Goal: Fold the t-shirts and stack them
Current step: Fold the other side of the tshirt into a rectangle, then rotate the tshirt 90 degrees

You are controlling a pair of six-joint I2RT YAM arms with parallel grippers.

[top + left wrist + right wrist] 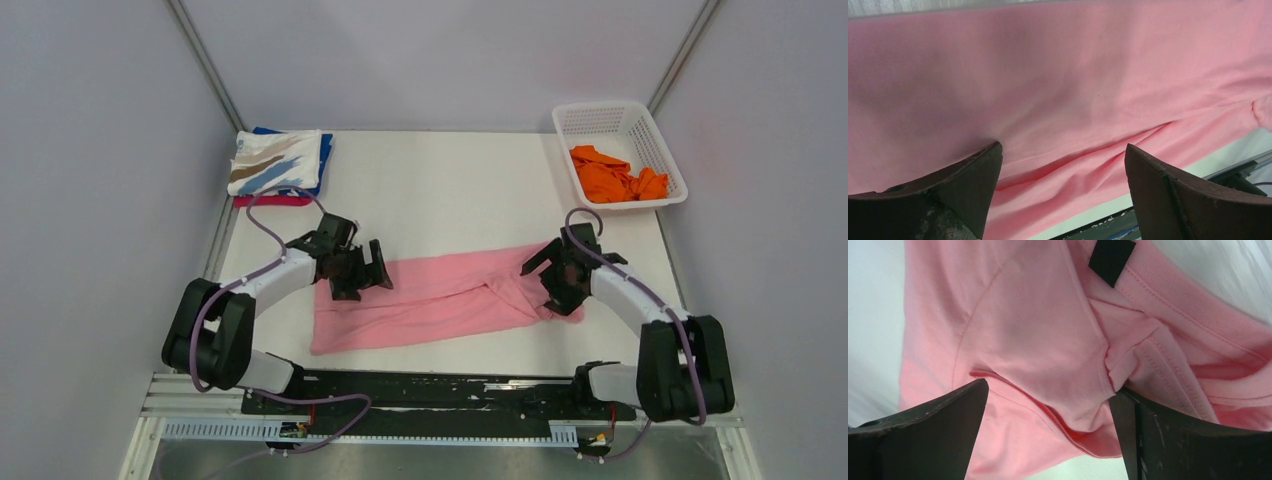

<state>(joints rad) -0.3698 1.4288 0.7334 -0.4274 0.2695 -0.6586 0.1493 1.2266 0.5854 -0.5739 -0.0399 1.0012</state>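
A light pink t-shirt [440, 295] lies folded into a long band across the middle of the white table [450, 190]. My left gripper [375, 272] hovers over the band's left end, open, with nothing but flat pink cloth [1058, 75] beneath its jaws [1063, 146]. At the right end, where the collar is, my right gripper [548, 275] also stands open [1049, 387]. Bunched pink cloth [1028, 315] with a black neck label [1112, 260] lies there, and one fold rests against my right finger [1168, 440]. An orange t-shirt [612, 175] sits crumpled in the basket.
A white lattice basket [600, 118] stands at the back right. At the back left is a stack of folded shirts: a white one with blue and tan streaks [278, 160] on top, blue [325, 160] and magenta [272, 201] below. Grey walls close in both sides.
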